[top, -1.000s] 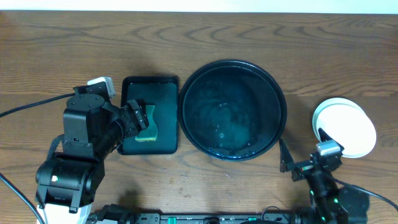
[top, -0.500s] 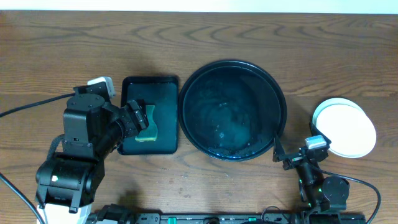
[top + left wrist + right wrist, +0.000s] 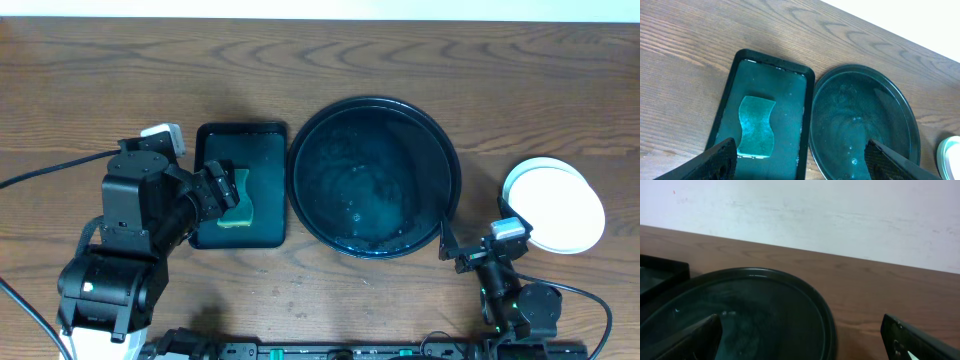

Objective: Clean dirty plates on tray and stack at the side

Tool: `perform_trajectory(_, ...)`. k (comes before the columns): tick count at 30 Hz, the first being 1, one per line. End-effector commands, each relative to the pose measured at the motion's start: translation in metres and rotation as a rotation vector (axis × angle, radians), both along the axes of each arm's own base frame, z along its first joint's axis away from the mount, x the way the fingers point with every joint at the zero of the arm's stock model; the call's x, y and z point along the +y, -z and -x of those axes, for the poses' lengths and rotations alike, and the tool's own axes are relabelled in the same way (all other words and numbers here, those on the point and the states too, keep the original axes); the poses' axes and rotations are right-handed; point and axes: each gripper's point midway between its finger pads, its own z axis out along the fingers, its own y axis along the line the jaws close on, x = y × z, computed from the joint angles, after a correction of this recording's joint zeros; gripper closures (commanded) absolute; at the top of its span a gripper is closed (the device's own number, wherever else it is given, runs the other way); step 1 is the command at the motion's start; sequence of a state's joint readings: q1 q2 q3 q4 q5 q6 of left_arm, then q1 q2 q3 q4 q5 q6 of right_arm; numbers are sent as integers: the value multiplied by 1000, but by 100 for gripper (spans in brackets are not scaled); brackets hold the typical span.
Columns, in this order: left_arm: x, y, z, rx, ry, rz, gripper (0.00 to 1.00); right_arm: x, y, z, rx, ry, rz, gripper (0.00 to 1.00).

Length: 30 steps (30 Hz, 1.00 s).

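Plates [image 3: 553, 205] sitting stacked on tabletop [image 3: 100, 80], 3 o'clock of tray [image 3: 370, 180], which is carrying none | right jaws standing wide, holding nothing, having drawn back toward 9 o'clock off the stack | left jaws hanging wide, empty | task looking finished.

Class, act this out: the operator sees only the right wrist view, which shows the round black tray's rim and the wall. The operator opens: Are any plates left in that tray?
Observer: None. The plates sit stacked on the tabletop, right of the tray.
Operator: Where is the sponge?
Observer: The sponge lies flat in the rectangular tray, left of the round one.
Operator: And the left gripper?
Observer: The left gripper hangs open over the rectangular tray, holding nothing.
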State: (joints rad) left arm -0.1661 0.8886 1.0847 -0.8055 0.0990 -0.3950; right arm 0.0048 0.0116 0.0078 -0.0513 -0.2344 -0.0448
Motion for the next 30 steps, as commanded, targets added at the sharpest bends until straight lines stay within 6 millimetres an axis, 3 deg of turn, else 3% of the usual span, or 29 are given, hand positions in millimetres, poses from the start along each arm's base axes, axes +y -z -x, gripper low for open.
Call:
perform_trajectory(1, 1, -5, -1, -11, -4, -1, 18, -3, 0, 0, -4, 15, 5, 1)
perform_trajectory(7, 2, -3, 0, -5, -7, -5, 18, -3, 0, 0, -4, 15, 5, 1)
perform_trajectory(11, 15, -2, 3, -26, -54, -55, 18, -3, 0, 0, -4, 15, 5, 1)
perform_trajectory(19, 16, -19, -17, -468, 2, -65, 18, -3, 0, 0, -4, 15, 5, 1)
perform_trajectory(30, 61, 32, 21, -722, -198, -110, 18, -3, 0, 0, -4, 15, 5, 1)
